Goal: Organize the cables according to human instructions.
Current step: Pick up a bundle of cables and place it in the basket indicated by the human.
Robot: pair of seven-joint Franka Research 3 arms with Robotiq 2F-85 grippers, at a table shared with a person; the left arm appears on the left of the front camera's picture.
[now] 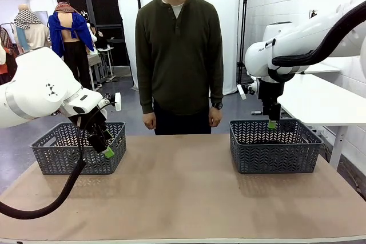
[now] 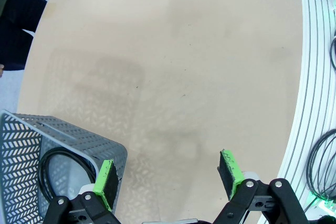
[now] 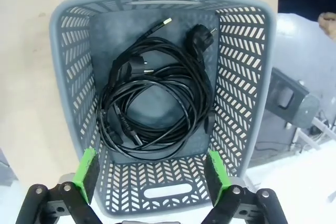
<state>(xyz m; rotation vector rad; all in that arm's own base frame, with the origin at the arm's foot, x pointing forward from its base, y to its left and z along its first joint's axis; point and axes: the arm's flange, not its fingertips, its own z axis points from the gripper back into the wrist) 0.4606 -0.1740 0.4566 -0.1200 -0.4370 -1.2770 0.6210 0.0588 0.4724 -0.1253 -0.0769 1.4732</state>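
Both the left gripper (image 2: 168, 179) and right gripper (image 3: 152, 174) are spread wide and empty. The cables (image 3: 155, 111) are piled mid-frame in the right basket (image 3: 252, 85). A plug could be snagged if that gripper is lowered.

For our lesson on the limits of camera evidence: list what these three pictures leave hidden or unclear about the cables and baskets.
- Left basket, left wrist view: a cable is cut off by the picture's edge and the left gripper.
- Right basket, right wrist view: overlapping cables, their number unclear.
- Front view: both baskets' walls hide the contents.
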